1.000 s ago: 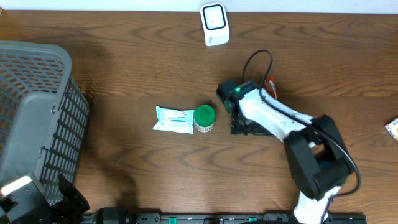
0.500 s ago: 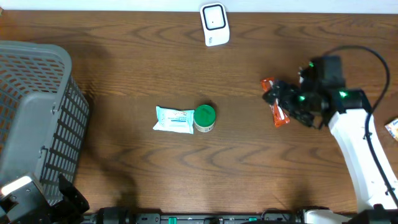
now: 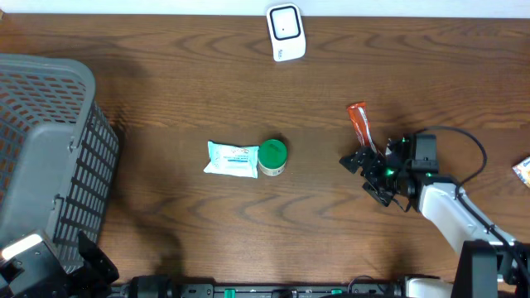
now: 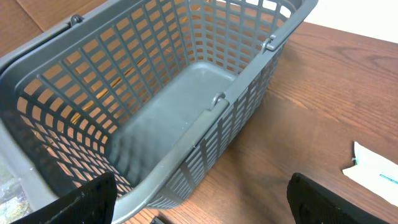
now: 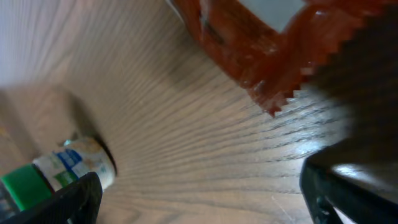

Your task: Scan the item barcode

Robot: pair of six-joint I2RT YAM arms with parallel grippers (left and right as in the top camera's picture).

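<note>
One basket (image 3: 93,170), scanner (image 3: 286,31), packet (image 3: 232,159), bottle (image 3: 272,156), red sachet (image 3: 361,126) each, right claw (image 3: 363,176) low beside it, wide open, empty, left claw (image 4: 199,210) likewise, above basket.

No legible text anywhere; perhaps faint print on the teal packet (image 3: 232,159) and the bottle (image 5: 74,165), too blurred

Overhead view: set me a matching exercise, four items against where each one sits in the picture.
Items:
1. grey basket
2. white scanner
3. green-lidded jar
4. red packet

Places:
A. centre, beside a teal-and-white pouch
B. far left
C. right of centre
D. top of the view, middle

Pairs: 1-B; 2-D; 3-A; 4-C
</note>
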